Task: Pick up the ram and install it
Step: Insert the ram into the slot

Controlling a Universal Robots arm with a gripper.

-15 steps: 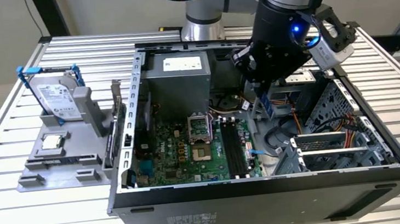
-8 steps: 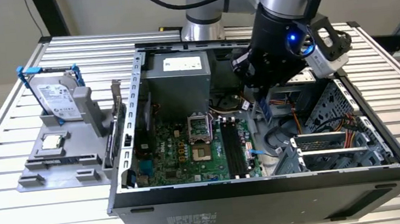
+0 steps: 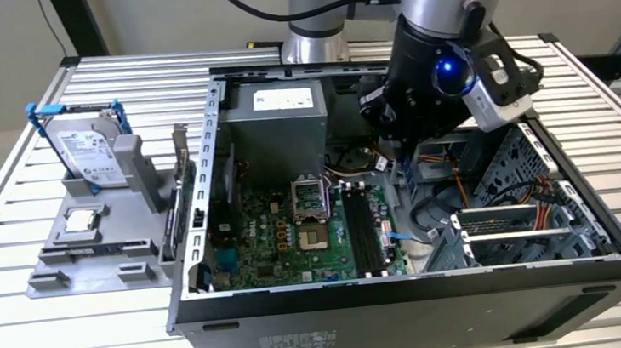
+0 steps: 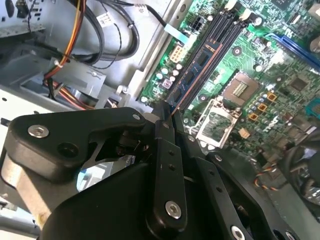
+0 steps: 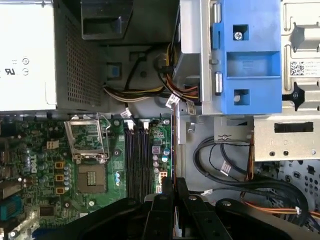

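Observation:
My gripper [image 4: 167, 112] is shut on the ram [image 4: 197, 67], a thin bluish-green stick with dark chips that juts out past the fingertips. In the first wrist view the ram [image 5: 173, 145] shows edge-on as a thin line between the black fingers [image 5: 161, 205]. It hangs above the motherboard's edge, just beside the long black memory slots [image 5: 137, 160], not seated in any of them. In the exterior view the gripper [image 3: 390, 151] reaches down into the open computer case, to the right of the slots [image 3: 362, 229].
The processor socket [image 3: 310, 200] lies beside the slots. A power supply [image 3: 278, 126] fills the case's back. Cables [image 5: 225, 165] and a blue drive cage [image 5: 250, 55] crowd the other side. Outside the case, a grey stand holds a hard drive [image 3: 86, 149] and a processor chip [image 3: 81, 219].

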